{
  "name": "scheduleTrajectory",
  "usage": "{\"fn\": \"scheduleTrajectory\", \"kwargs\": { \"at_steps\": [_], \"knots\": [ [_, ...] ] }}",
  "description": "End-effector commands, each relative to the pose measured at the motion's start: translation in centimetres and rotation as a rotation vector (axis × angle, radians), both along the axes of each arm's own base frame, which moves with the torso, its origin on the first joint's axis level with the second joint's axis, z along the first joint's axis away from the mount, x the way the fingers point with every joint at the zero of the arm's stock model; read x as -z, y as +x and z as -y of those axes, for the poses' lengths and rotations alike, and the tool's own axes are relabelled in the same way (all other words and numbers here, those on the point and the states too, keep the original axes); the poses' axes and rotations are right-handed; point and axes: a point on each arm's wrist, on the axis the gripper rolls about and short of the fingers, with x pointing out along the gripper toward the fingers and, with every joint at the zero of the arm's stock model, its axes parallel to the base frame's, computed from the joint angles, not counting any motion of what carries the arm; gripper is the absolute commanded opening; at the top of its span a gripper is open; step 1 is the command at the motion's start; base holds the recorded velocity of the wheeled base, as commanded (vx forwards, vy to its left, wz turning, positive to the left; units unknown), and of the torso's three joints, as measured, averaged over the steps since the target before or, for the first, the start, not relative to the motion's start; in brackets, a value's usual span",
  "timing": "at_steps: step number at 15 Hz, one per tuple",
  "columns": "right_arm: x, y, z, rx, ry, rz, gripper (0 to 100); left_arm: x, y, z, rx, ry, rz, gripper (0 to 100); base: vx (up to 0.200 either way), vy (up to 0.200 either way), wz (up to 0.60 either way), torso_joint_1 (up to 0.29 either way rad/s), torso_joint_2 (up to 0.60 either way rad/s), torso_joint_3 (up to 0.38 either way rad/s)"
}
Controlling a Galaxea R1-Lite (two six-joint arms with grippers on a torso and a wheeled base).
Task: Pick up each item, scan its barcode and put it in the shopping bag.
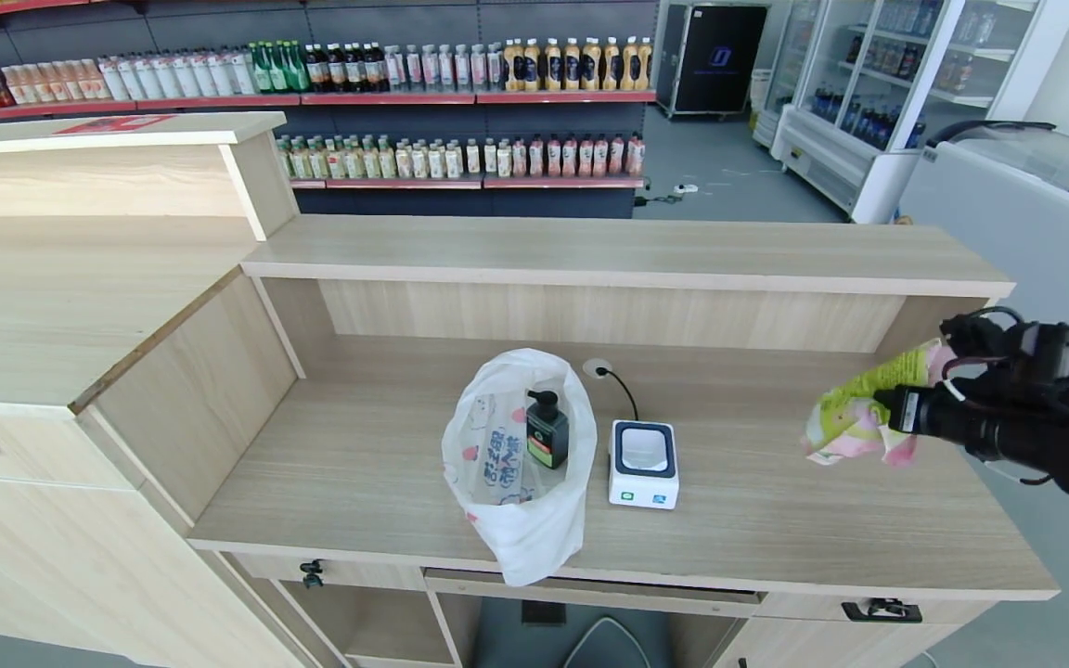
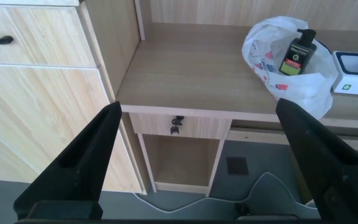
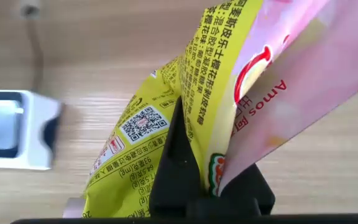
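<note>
My right gripper (image 1: 910,394) is shut on a yellow-and-pink snack packet (image 1: 855,413), held in the air above the right part of the counter. In the right wrist view the snack packet (image 3: 229,93) hangs over the black fingers (image 3: 180,162), its printed code facing the camera. The white barcode scanner (image 1: 643,462) sits mid-counter, to the left of the packet; the scanner (image 3: 14,130) lies off to one side. A white shopping bag (image 1: 511,473) stands open beside the scanner with a dark pump bottle (image 1: 547,429) inside. My left gripper (image 2: 197,168) hangs open above the counter's left front edge, away from everything.
The wooden counter (image 1: 776,529) has a raised back ledge and a taller cabinet on the left. A cable runs from the scanner to a grommet (image 1: 598,368). Drawers and a small key (image 2: 176,124) lie under the counter front. Store shelves of bottles stand behind.
</note>
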Motion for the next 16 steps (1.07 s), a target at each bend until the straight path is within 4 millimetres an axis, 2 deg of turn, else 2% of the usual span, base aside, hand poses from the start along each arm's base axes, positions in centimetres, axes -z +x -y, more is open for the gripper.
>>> {"fn": "scheduleTrajectory", "kwargs": {
  "at_steps": [1, 2, 3, 4, 5, 8, 12, 16],
  "knots": [
    [-11.5, -6.6, -1.2, -0.352, 0.124, 0.272, 0, 0.0, 0.0, 0.0, 0.000, 0.000, 0.001, 100, 0.000, 0.000, 0.00, 0.000, 0.00, 0.000],
    [-15.3, -9.3, -1.9, -0.555, 0.243, 0.317, 0, 0.0, 0.0, 0.0, 0.000, 0.000, 0.001, 100, 0.000, 0.000, 0.00, 0.000, 0.00, 0.000],
    [-17.6, -10.8, -3.0, -0.620, 0.340, 0.308, 0, 0.0, 0.0, 0.0, 0.000, 0.000, 0.001, 100, 0.000, 0.000, 0.00, 0.000, 0.00, 0.000],
    [-19.5, -11.6, -5.2, -0.707, 0.411, 0.309, 0, 0.0, 0.0, 0.0, 0.000, 0.000, 0.001, 100, 0.000, 0.000, 0.00, 0.000, 0.00, 0.000],
    [-20.6, -12.1, -6.8, -0.775, 0.424, 0.323, 0, 0.0, 0.0, 0.0, 0.000, 0.000, 0.001, 100, 0.000, 0.000, 0.00, 0.000, 0.00, 0.000],
    [-21.1, -12.7, -9.8, -0.922, 0.422, 0.331, 0, 0.0, 0.0, 0.0, 0.000, 0.000, 0.001, 100, 0.000, 0.000, 0.00, 0.000, 0.00, 0.000],
    [-20.0, -13.2, -10.2, -0.937, 0.307, 0.393, 0, 0.0, 0.0, 0.0, 0.000, 0.000, 0.001, 100, 0.000, 0.000, 0.00, 0.000, 0.00, 0.000],
    [-21.0, -13.9, -11.1, -0.967, 0.413, 0.348, 0, 0.0, 0.0, 0.0, 0.000, 0.000, 0.001, 100, 0.000, 0.000, 0.00, 0.000, 0.00, 0.000]
  ]
}}
